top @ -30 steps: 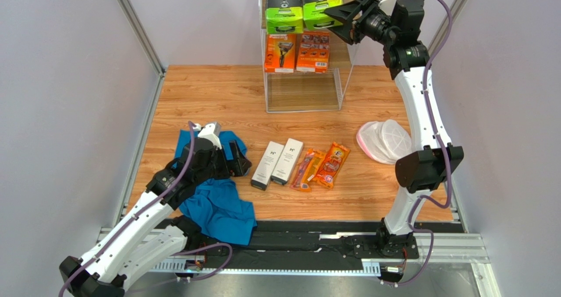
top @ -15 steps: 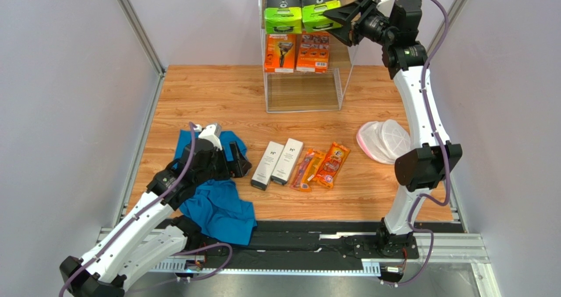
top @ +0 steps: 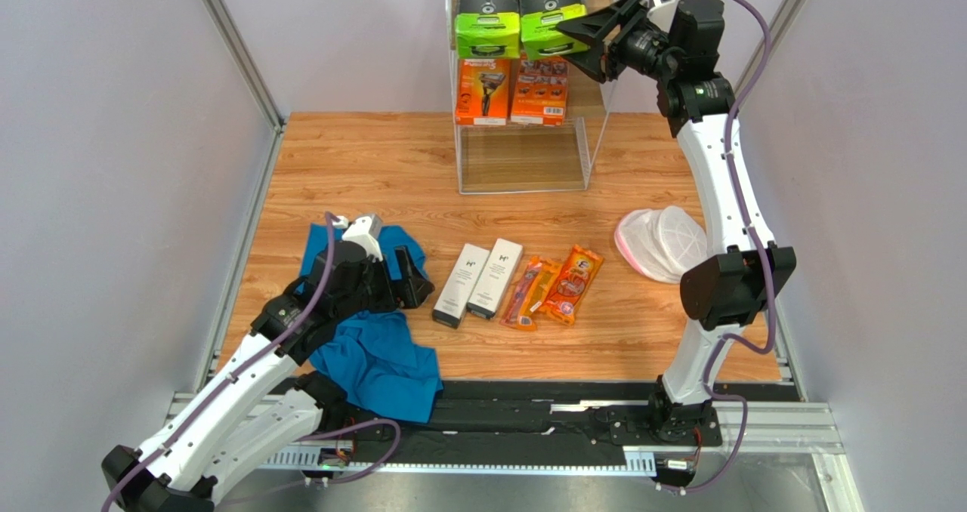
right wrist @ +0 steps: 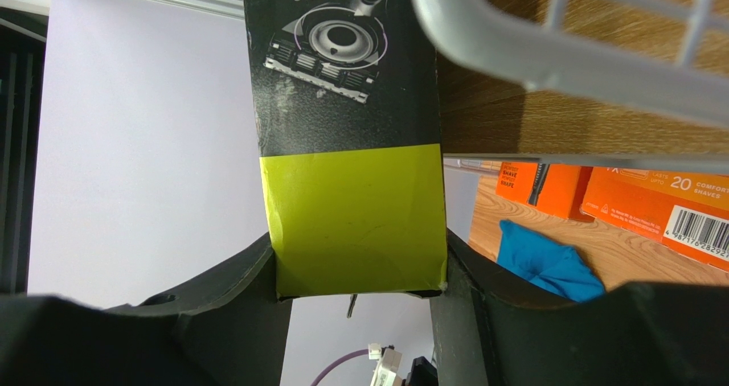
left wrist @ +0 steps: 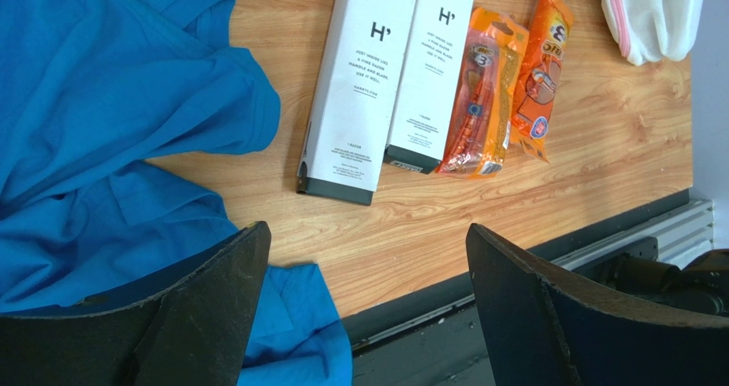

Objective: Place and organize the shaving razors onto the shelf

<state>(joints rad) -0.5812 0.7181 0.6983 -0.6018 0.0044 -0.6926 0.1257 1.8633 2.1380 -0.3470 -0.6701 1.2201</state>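
The left arm lies low and bent, reaching forward; the left gripper hangs with jaws spread wide. The right arm stretches tall and far, wrist turned sideways, with the right gripper raised high and clamped on a black box.

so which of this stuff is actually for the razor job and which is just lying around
Job: shelf, two black-and-green boxes (one in the right gripper), orange boxes, white boxes, orange blister packs.
Lying about: blue cloth, pink-rimmed mesh item.
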